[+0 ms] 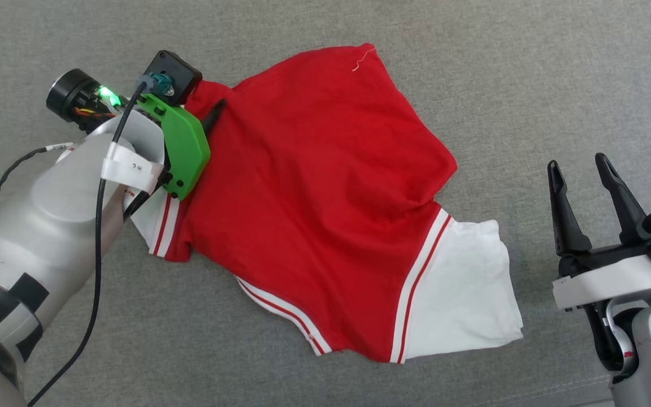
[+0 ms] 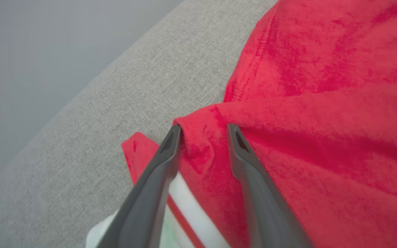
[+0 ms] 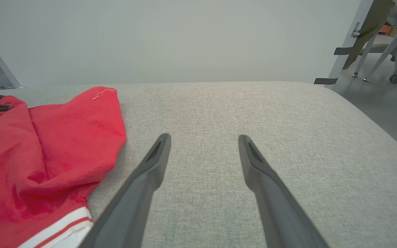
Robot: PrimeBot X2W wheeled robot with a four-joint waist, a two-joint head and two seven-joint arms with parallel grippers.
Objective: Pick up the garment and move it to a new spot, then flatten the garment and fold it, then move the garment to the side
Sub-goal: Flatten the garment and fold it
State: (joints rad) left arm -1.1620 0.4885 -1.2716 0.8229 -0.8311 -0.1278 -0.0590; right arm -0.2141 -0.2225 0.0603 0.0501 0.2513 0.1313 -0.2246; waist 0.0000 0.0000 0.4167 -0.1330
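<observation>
The left pincer (image 2: 203, 129) stands partly open, gripping nothing, astride a raised fold at the edge of the garment (image 1: 314, 186), whose cloth spreads to its right. It should draw away from that fold empty. The right pincer (image 1: 577, 161) hangs open and empty, with the garment on its left.

Reads as an office or lab test bay: plain pale wall (image 3: 184, 38), bare grey floor (image 3: 374, 103), a castor office chair (image 3: 395, 77) at far right, a taped metal post (image 3: 346, 48). Work surface is a grey fabric-covered desk (image 3: 202, 110).
</observation>
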